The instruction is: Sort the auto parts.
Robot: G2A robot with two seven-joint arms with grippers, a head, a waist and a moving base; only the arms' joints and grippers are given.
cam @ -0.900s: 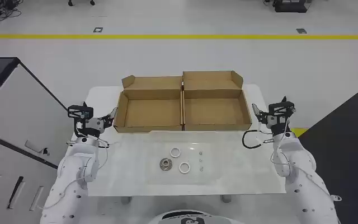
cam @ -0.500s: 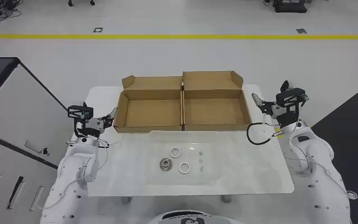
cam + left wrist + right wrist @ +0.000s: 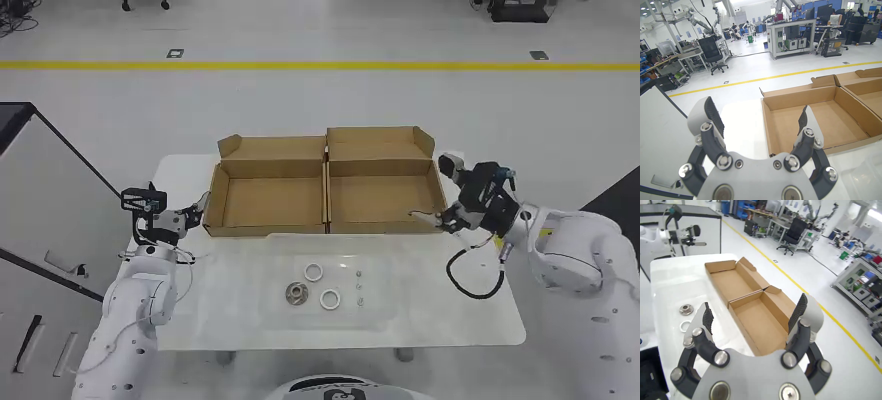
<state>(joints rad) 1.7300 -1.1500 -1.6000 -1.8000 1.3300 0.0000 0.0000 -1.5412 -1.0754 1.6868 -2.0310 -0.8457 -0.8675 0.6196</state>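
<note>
Open cardboard boxes [image 3: 268, 200] stand side by side on the tabletop [image 3: 440, 300], with the auto parts [image 3: 295, 293] lying near, in front of them. Left end effector [image 3: 758, 111] and right end effector [image 3: 755, 302] hang at opposite box ends, fingers apart.

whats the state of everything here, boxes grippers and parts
left box, open, empty
right box, open, empty
left gripper, open, holding nothing
right gripper, open, holding nothing
metal flange, lying flat in the clear tray, not sorted yet
white rings, two, lying flat in the clear tray, not sorted yet
small parts, loose in the clear tray, too small to tell more
</note>
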